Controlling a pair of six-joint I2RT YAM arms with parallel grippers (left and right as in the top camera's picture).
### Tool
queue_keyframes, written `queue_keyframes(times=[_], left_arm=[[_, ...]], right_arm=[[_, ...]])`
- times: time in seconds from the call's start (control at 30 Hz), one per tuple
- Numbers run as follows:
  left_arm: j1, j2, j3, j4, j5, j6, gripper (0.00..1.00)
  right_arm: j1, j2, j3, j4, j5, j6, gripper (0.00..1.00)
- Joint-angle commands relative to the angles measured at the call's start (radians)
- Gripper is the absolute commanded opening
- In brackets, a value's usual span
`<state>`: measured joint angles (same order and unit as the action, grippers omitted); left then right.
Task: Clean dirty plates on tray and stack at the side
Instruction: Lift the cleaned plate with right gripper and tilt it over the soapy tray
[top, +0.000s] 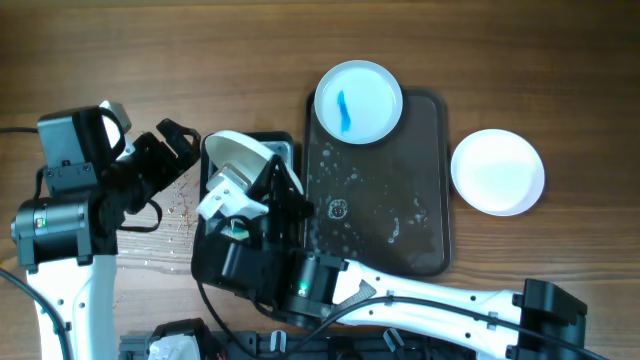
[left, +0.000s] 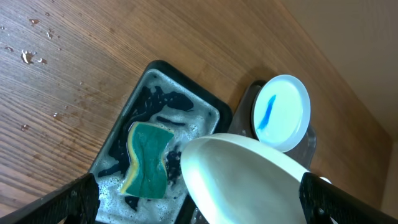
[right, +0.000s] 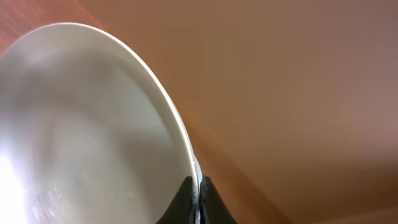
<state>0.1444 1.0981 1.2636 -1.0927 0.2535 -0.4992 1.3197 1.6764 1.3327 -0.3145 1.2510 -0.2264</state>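
Well, my left hand (left: 199, 198) hangs with its fingers spread wide and nothing between them, just left of the soapy basin (left: 144, 88) where the green sponge (left: 148, 160) lies, placed, I judge, to fetch it. My right hand (right: 194, 194) is clamped on the rim of a white plate (top: 238, 158), tilting it over the basin so drips fall there. Further right, the blue-smeared plate (top: 358, 98) waits on the wet tray (top: 400, 230). A clean plate (top: 497, 172) sits on the surface (top: 150, 50) just beside the tray, starting the stack.
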Motion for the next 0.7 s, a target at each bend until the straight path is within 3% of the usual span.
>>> queue_keyframes(times=[0.0, 0.67], left_arm=[[0.005, -0.003, 0.016, 0.003, 0.015, 0.006, 1.0], [0.005, -0.003, 0.016, 0.003, 0.015, 0.006, 1.0]], right_arm=[[0.014, -0.014, 0.018, 0.021, 0.036, -0.035, 0.04], [0.014, -0.014, 0.018, 0.03, 0.035, -0.032, 0.04]])
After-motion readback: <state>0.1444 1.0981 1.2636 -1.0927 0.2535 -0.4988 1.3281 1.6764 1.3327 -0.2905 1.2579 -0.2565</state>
